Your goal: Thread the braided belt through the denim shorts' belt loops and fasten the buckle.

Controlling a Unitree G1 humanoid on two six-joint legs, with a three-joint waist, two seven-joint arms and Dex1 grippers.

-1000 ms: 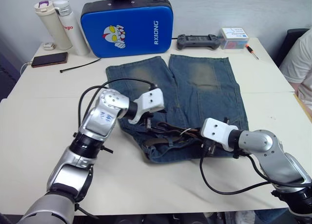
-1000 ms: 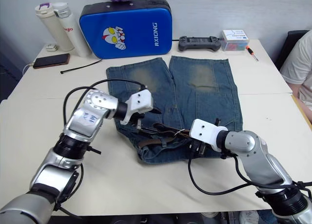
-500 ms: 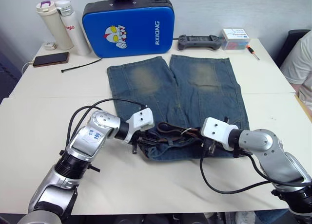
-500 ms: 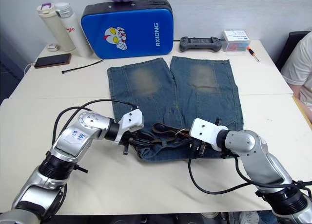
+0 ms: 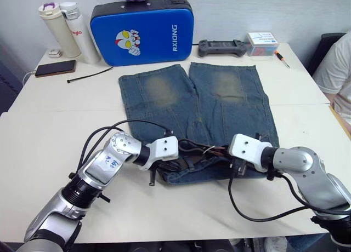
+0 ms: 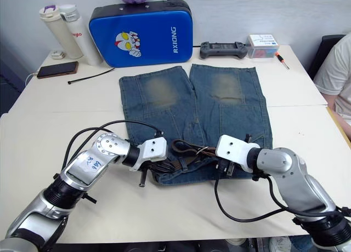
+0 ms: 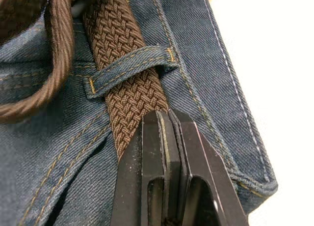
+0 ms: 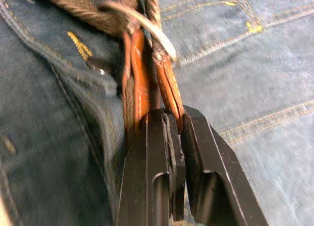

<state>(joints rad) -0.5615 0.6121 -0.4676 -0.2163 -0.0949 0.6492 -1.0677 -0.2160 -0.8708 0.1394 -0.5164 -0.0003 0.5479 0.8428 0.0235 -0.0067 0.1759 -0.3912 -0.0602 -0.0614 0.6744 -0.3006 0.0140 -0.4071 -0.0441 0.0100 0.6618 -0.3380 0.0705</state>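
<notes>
Pinching the braided belt (image 7: pixel 128 100) between closed fingers, the left gripper (image 7: pixel 164 119) sits at the near left corner of the waistband of the denim shorts (image 5: pixel 219 107), just past one of the belt loops (image 7: pixel 128 69) that the strap already runs under. The right gripper (image 8: pixel 169 119) is clenched on the tan leather end of the belt, right beside the silver buckle (image 8: pixel 142 22), near the middle of the waistband. The shorts lie flat with legs pointing away from the robot, and the rest of the belt is bunched in loose coils along the waistband between the two grippers. The risk, as I judge it, is that a pull from the left drags the whole waistband instead of sliding the strap, since the weave looks grippy against denim (the loop fits snugly over it); a twist in the slack coils could also jam at the next loop, and the buckle end could slip from the right fingers if tension builds. The work lies on a pale table (image 5: pixel 44 131) against a light wall, with a blue padded case (image 5: pixel 141 27), two bottles (image 5: pixel 66 30), a phone (image 5: pixel 55 67), a black cable tie (image 5: pixel 90 74), a game controller (image 5: pixel 221 45) and a small box (image 5: pixel 262 43) along the far edge; a person's white sleeve (image 5: pixel 339 68) shows at the right.
</notes>
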